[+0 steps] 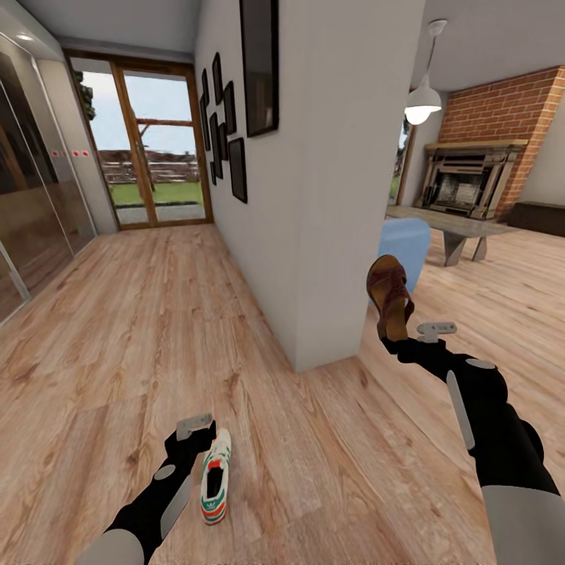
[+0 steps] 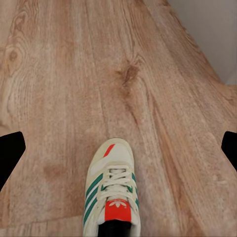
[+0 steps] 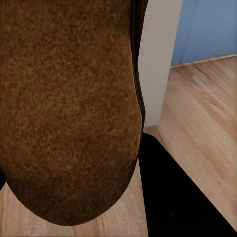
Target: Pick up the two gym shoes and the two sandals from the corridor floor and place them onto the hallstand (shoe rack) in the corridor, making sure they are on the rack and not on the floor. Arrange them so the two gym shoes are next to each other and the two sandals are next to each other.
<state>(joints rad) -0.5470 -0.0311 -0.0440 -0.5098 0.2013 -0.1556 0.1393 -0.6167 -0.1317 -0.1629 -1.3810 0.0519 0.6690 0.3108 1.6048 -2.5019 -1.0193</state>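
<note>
One white gym shoe [image 1: 214,479] with green stripes and a red-orange tongue lies on the corridor floor [image 1: 118,329], toe pointing away from me. My left gripper [image 1: 202,446] hovers above the shoe, open. In the left wrist view the gym shoe [image 2: 111,190] sits low between the widely spread fingers [image 2: 10,153], heel nearest the camera. My right gripper [image 1: 395,339] is raised and shut on a reddish-brown sandal [image 1: 388,294], which stands toe-up above it. The sandal's tan sole [image 3: 69,108] is close to the right wrist camera, with a black finger [image 3: 173,197] beside it. The hallstand is out of view.
A white wall corner [image 1: 329,235] juts out straight ahead between the arms. The corridor runs to glass doors [image 1: 157,157], with mirrored wardrobe doors [image 1: 31,196] on the left. To the right are a blue chair [image 1: 408,243], a low table [image 1: 447,224] and a brick fireplace [image 1: 471,180].
</note>
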